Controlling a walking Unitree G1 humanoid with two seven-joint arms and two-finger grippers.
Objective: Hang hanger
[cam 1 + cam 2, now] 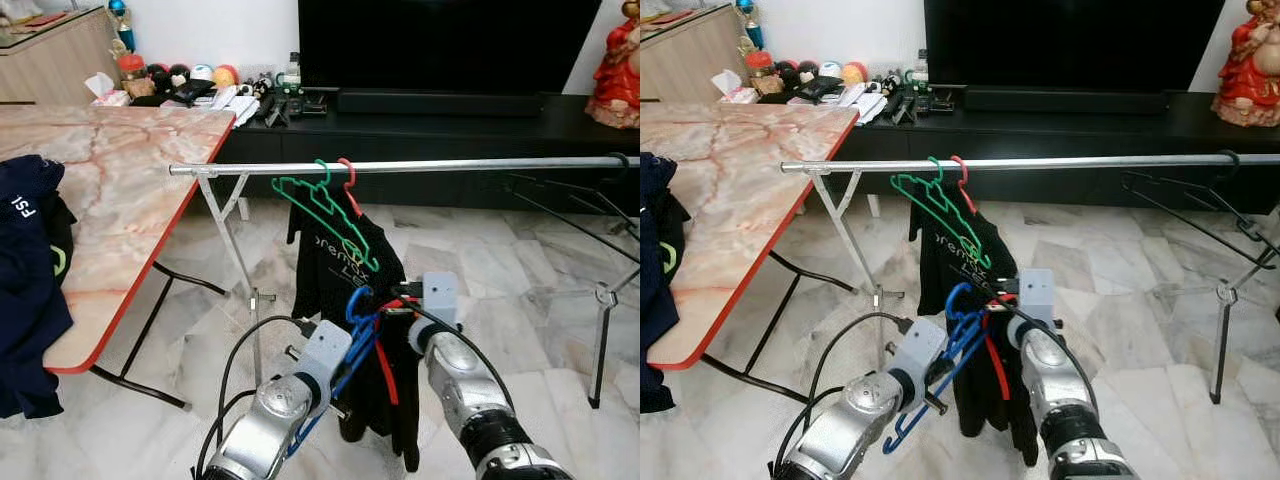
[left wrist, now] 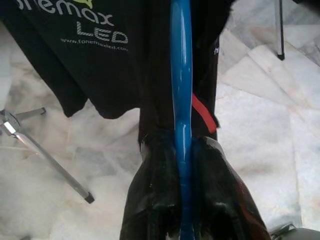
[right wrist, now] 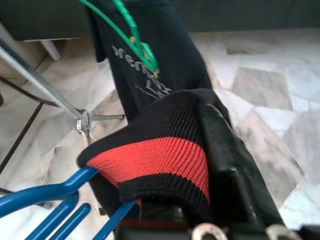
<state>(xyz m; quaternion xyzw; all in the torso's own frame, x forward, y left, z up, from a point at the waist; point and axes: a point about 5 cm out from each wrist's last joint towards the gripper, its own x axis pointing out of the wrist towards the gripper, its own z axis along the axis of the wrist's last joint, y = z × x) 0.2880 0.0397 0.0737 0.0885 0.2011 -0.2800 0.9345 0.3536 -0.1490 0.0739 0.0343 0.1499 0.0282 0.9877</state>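
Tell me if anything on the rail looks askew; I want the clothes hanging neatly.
The green hanger on the rail hangs steeply tilted, one end dropped low across the black T-shirt, which droops from a red hanger rather than spreading flat. The left gripper clamps the blue hanger.

Metal rail (image 1: pixel 420 166) w/ green hanger (image 1: pixel 325 212), red hanger (image 1: pixel 347 183), marble floor (image 1: pixel 540 300)
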